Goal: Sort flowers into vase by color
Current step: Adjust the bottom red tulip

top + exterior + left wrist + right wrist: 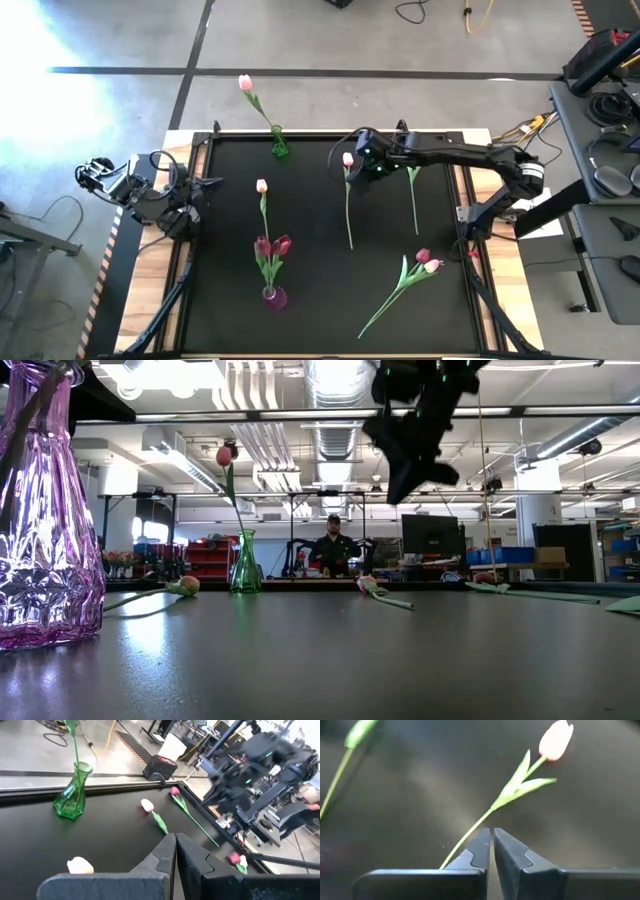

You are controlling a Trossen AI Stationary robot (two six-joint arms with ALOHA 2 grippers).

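A green vase at the far edge holds one pale tulip. The purple vase near the front holds two magenta tulips. On the mat lie a pale tulip, another pale tulip, a stem whose head the right arm hides, and a magenta and pale pair. My right gripper hangs shut above the mat beside the middle pale tulip, whose stem runs under the fingers. My left gripper waits shut at the table's left edge.
A raised black frame borders the mat. The stem under the right arm belongs to a magenta-headed tulip. Bare mat lies between the purple vase and the lower-right pair. A person sits far behind the table.
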